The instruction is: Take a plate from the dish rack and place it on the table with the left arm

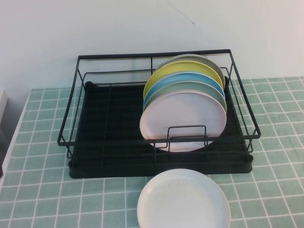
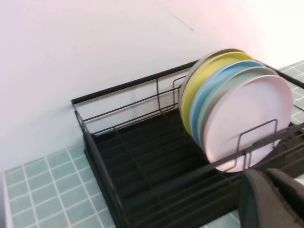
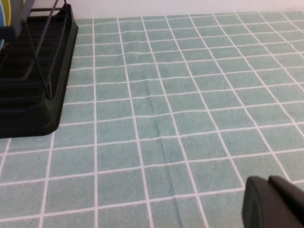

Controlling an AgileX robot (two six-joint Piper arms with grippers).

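The left gripper (image 2: 271, 199) shows only as a dark tip in the left wrist view; it is shut. The right gripper (image 3: 274, 203) likewise. The plate (image 1: 184, 199) lies flat on the table (image 1: 38, 190), bottom centre, just before the dish rack (image 1: 95, 142).

High cam overhead; both wrist cams low, sharing dish rack (image 1: 159, 118).

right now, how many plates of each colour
white plate: 1, on the table
pink plate: 1
grey plate: 1
green plate: 1
blue plate: 1
yellow plate: 1
total: 6, with 5 in the rack
left gripper by the rack, right gripper over the table
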